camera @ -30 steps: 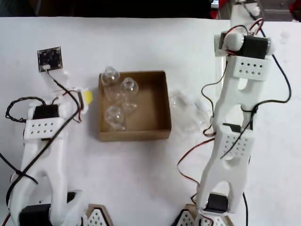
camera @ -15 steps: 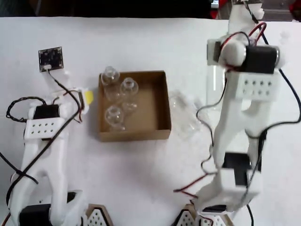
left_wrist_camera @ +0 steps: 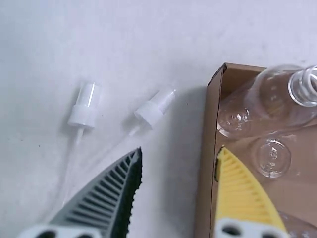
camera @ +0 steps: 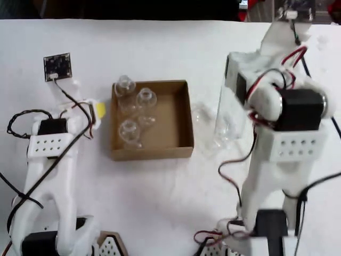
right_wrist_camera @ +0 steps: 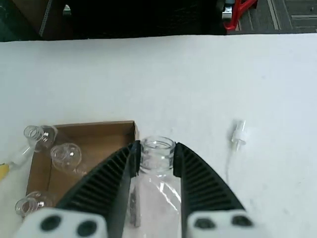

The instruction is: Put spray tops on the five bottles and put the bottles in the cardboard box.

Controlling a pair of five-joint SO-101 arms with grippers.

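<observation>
My right gripper (right_wrist_camera: 155, 148) is shut on the neck of a clear bottle (right_wrist_camera: 157, 191) that has no top and hangs upright above the table. In the high view this bottle (camera: 228, 114) is just right of the cardboard box (camera: 181, 90). Three topless clear bottles (camera: 129, 132) sit in the box's left half. Another clear bottle (camera: 204, 127) lies on the table beside the box. Two white spray tops (left_wrist_camera: 83, 106) (left_wrist_camera: 153, 107) lie ahead of my open left gripper (left_wrist_camera: 178, 151), whose yellow finger is over the box's edge (left_wrist_camera: 212, 148). One more spray top (right_wrist_camera: 238, 133) lies on the table beyond the held bottle.
A small black circuit board (camera: 57, 65) with its cable sits on my left gripper. The raised right arm (camera: 282, 138) covers much of the table's right side. The white tabletop in front of the box is bare. The table's dark far edge runs across the back.
My right arm has risen and swung toward the box, carrying the clear bottle up and left with it. The left arm and the bottles in the box have stayed still.
</observation>
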